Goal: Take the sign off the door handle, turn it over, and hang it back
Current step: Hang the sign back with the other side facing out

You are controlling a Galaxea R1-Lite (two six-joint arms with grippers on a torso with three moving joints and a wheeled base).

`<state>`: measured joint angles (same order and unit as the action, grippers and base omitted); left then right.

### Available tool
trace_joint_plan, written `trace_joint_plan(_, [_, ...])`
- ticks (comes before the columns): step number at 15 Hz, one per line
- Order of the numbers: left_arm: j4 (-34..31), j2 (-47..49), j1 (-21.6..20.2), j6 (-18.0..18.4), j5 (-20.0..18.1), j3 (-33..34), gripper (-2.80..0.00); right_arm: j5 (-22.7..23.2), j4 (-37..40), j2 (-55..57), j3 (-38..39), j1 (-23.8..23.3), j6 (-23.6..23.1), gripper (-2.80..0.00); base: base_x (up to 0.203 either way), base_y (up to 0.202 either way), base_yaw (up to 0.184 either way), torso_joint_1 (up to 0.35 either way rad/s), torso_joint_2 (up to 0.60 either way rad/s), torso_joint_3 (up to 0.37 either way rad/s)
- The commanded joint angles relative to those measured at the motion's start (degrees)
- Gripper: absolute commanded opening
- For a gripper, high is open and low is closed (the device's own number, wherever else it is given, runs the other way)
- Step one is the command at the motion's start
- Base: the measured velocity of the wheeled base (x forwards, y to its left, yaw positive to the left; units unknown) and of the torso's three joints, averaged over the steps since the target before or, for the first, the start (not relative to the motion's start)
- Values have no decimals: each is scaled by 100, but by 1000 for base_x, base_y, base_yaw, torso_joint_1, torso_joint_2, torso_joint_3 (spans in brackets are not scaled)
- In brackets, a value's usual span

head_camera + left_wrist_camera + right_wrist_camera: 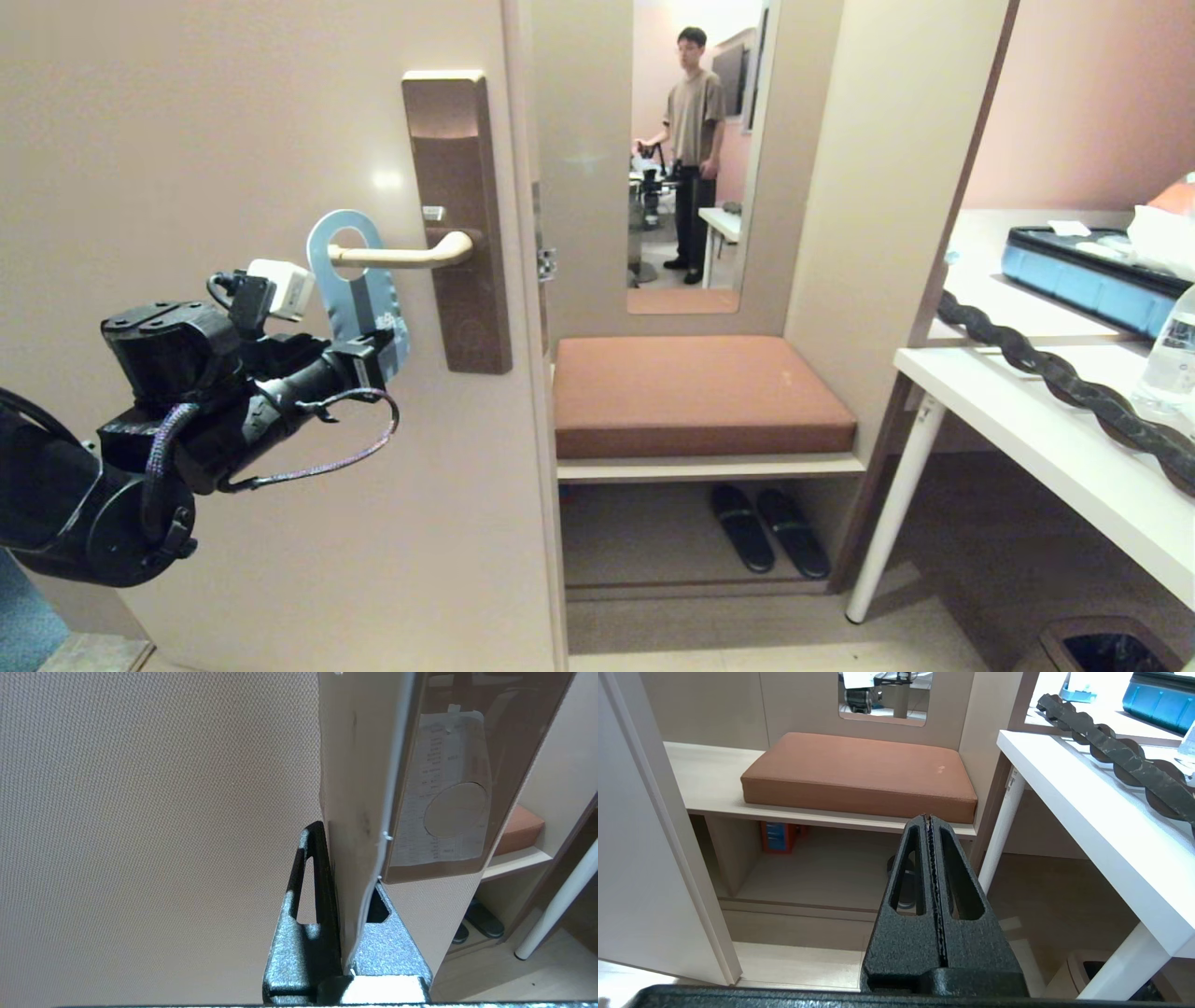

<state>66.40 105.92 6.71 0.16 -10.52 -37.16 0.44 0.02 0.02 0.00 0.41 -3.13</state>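
The sign [359, 280] is hung on the door handle [401, 255], its lower end clamped by the left gripper [381, 357]; the right gripper [929, 826] is held closed, empty

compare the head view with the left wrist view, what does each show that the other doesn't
Only the head view shows the door handle passing through the hole of the sign, plus the mirror with a person reflected in it.

Only the left wrist view shows the sign edge-on, pinched between the fingers of the left tool.

Both show the left tool shut on the sign's lower end, the brown lock plate, the orange cushion and the slippers underneath.
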Motion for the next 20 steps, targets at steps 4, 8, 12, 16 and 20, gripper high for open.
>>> trace_joint_plan(4, [110, -2, 162, -7, -2, -2, -280, 0, -2, -2, 0, 2, -3, -280, 0, 0, 0, 0, 0, 0])
trace_joint_plan(8, [119, -10, 308, -7, 94, 19, -280, 0, 6, -2, 0, 2, -3, -280, 0, 0, 0, 0, 0, 0])
trace_joint_plan(12, [119, -10, 366, -7, 94, 42, -280, 0, 0, -2, 0, 2, -3, -280, 0, 0, 0, 0, 0, 0])
trace_joint_plan(16, [119, -28, 473, -7, 94, 51, -280, 0, 7, -2, 0, 2, -3, -280, 0, 0, 0, 0, 0, 0])
trace_joint_plan(20, [119, -45, 687, -7, 183, 50, -280, 0, -2, -2, 0, 2, -3, -280, 0, 0, 0, 0, 0, 0])
